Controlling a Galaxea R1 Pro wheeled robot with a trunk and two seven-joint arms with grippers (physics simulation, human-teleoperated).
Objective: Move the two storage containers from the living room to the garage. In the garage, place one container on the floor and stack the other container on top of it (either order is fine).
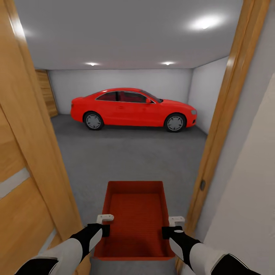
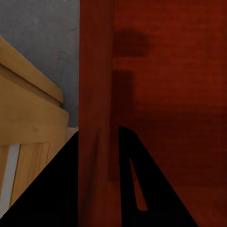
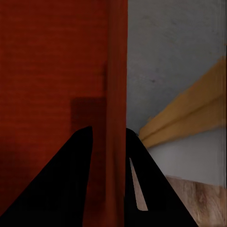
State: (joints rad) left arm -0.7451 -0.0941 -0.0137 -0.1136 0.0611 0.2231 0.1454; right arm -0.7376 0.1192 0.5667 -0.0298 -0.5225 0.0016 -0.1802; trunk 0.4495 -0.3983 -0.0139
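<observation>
I hold an orange-red storage container [image 1: 133, 214] level in front of me, in a doorway facing the garage. My left gripper [image 1: 104, 225] is shut on its left wall and my right gripper [image 1: 174, 226] is shut on its right wall. The left wrist view has the container's wall [image 2: 97, 94] running between the left gripper [image 2: 97, 189] and its dark fingers. Likewise, in the right wrist view the wall [image 3: 116, 71] is pinched by the right gripper [image 3: 109, 189]. The container's ribbed base is bare inside. Beyond and below it lies the dark grey garage floor [image 1: 130, 156].
A red car [image 1: 133, 109] is parked across the far end of the garage. A wooden door [image 1: 23, 172] and its frame stand close on my left, and the other frame post [image 1: 225, 114] with a white wall [image 1: 248, 198] on my right. The passage is narrow.
</observation>
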